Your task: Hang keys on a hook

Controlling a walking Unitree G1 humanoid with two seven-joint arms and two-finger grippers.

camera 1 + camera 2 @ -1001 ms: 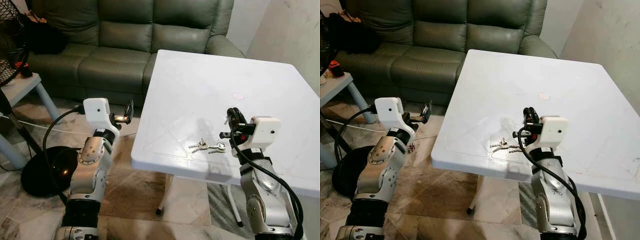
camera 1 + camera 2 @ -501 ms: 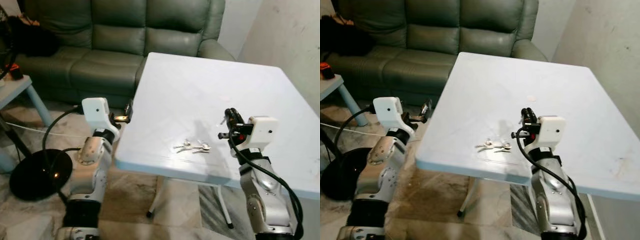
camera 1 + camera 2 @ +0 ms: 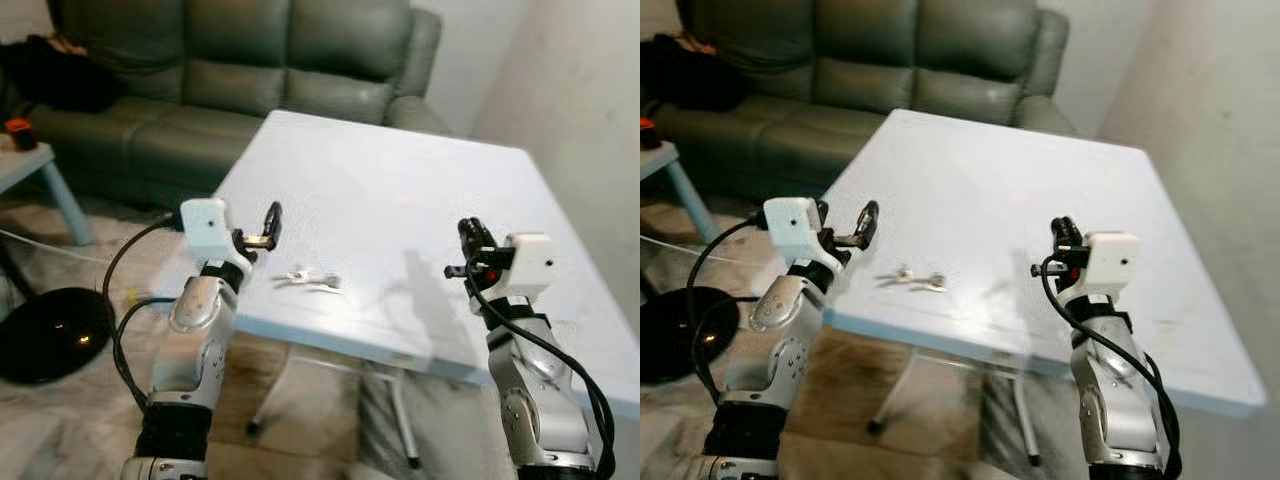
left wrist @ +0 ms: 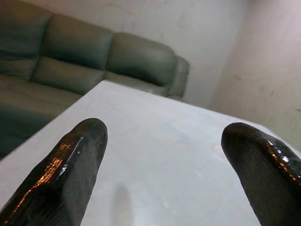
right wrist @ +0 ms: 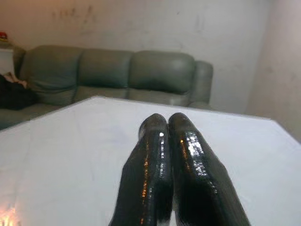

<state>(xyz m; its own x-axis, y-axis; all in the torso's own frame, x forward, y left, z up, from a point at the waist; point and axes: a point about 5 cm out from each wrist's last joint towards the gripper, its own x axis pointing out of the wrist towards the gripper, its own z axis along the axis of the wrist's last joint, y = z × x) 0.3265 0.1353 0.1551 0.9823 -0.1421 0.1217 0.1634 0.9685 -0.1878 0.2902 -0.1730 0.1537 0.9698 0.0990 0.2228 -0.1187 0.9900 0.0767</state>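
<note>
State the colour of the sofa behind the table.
Grey-green sofa, clearest in the left eye view.

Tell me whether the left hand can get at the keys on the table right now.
Probably yes: the left hand is open and hovers beside the keys on the white table, with nothing between them.

Both arms are looking like brushed silver metal, chunky rounded segments with a black band lower down. A white boxy camera housing with one small dark dot is sitting just behind each gripper. Thick black cables are looping out beside both. Left gripper (image 3: pixel 262 228) fingers are glossy black; right gripper (image 3: pixel 1061 229) is showing red bits behind its fingers.
</note>
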